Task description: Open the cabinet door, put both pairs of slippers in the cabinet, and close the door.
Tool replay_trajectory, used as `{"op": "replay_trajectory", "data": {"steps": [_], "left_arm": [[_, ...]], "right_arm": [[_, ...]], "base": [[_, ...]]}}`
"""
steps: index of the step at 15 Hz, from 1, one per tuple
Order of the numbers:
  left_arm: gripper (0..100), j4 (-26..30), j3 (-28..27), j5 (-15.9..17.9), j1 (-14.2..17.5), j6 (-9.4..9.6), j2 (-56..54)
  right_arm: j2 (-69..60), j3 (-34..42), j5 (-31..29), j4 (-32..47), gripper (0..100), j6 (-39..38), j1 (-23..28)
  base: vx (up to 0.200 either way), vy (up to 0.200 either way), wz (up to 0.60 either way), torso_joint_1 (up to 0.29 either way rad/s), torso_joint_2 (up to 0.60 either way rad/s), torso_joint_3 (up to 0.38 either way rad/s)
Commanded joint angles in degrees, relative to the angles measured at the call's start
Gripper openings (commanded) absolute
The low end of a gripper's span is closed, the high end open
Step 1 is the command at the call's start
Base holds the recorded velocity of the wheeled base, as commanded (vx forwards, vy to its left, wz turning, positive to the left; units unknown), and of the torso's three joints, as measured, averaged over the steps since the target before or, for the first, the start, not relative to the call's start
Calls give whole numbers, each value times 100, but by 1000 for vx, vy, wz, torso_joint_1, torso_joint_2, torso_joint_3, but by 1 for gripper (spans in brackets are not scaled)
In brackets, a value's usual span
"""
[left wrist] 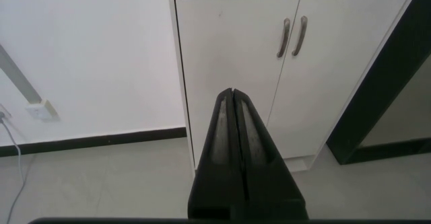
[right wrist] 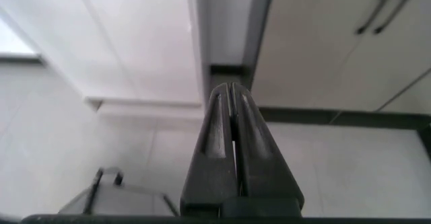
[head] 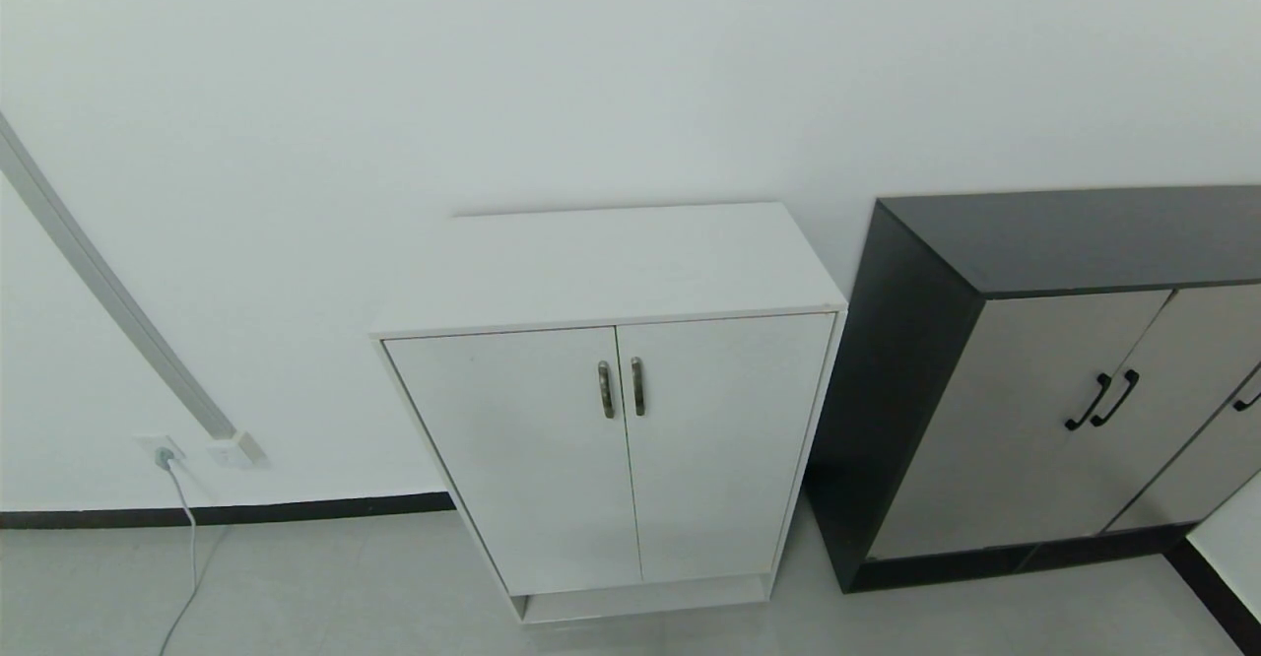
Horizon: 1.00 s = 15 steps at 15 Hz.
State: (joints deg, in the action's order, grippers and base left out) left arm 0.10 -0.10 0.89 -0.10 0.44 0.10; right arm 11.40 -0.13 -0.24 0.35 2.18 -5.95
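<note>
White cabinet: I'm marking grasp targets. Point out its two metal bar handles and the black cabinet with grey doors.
Left metal bar handle (head: 606,389), head view, mid-bar.
Right metal bar handle (head: 637,386), head view, mid-bar.
Black cabinet with grey doors (head: 911,370), head view, black side panel.

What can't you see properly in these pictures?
- Head view: the inside of the white cabinet, hidden by its shut doors.
- Head view: the black cabinet, cut off by the right edge.
- Head view: the cable, cut off by the bottom edge.
- Right wrist view: a frame on the floor, cut off by the edge and too unclear to name.
</note>
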Motion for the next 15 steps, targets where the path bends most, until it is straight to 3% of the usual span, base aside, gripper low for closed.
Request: {"op": "replay_trajectory", "data": {"steps": [1, 6, 9, 15], "left_arm": [[0, -1, 1, -1, 1, 0, -1], [0, -1, 1, -1, 1, 0, -1], [0, -1, 1, -10, 1, -9, -1], [0, -1, 1, -10, 1, 0, -1]], "right_arm": [[-665, 5, -2, 0, 0, -7, 375], [-1140, 13, -37, -9, 0, -104, 595], [-1140, 13, -46, -53, 0, -658, 595], [-1140, 13, -55, -53, 0, -596, 595]], "base": [[0, 0, 0, 0, 0, 0], [0, 0, 0, 0, 0, 0], [0, 0, 0, 0, 0, 0], [0, 0, 0, 0, 0, 0]]}}
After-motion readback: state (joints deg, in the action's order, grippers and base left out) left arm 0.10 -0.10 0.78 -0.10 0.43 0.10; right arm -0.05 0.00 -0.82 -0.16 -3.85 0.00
